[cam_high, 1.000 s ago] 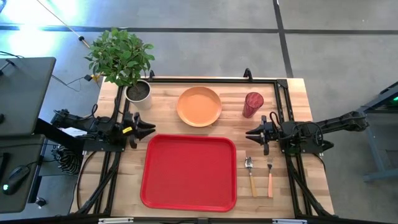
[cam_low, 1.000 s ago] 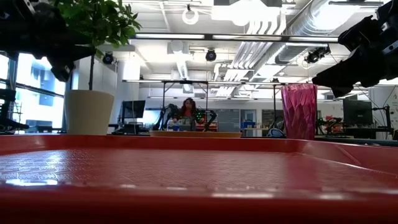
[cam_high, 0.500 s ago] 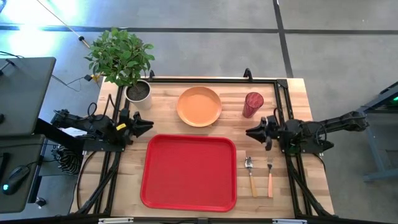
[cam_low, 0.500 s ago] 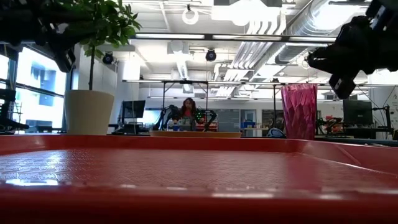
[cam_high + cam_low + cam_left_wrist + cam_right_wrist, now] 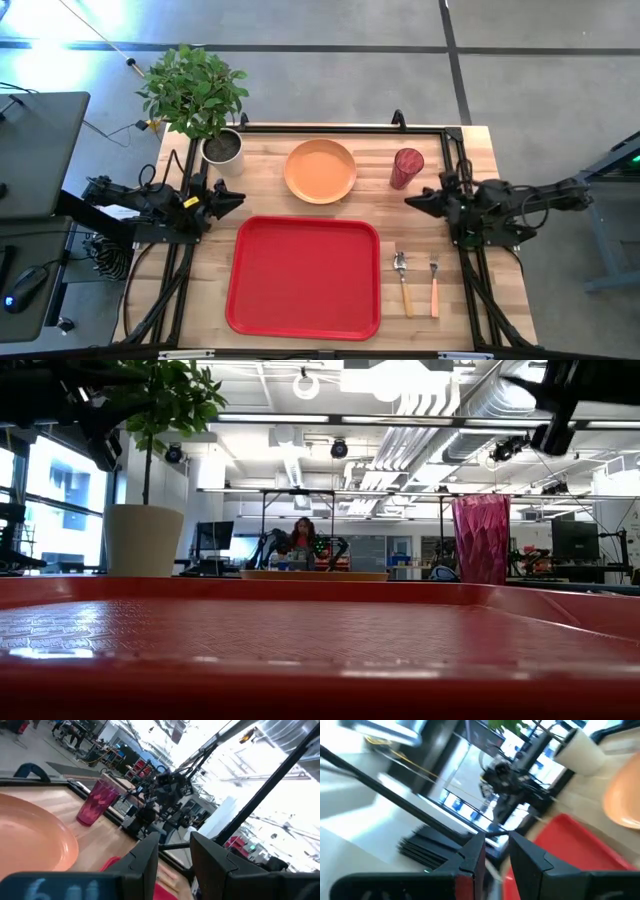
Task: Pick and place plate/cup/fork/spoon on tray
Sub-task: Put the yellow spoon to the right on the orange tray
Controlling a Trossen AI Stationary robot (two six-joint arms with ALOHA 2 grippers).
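Left gripper (image 5: 233,199) sits at the table's 9 o'clock edge, pointing toward centre, fingers a narrow gap apart, holding nothing. It looks parked: nothing of the task is within its reach line except the tray corner.

Potted plant (image 5: 204,100) stands at 11 o'clock, clear of the work zone, likely just clutter.

Tray (image 5: 304,277) lies at 6 o'clock, bare, so no item is placed yet. Central spot gives both arms access.

Plate (image 5: 320,170) sits at 12 o'clock, just beyond the tray's far rim, apart from it.

Cup (image 5: 406,168) stands upright at 1 o'clock, near the plate, not touching.

Spoon (image 5: 402,275) and fork (image 5: 434,280) lie side by side at 4 o'clock, just right of the tray, handles toward the near edge, easy to pinch from above.

Right gripper (image 5: 413,202) hangs at 3 o'clock, raised, between cup and cutlery, fingers narrowly parted and empty. Judgement: the cup is its closest target, likely the first pick.
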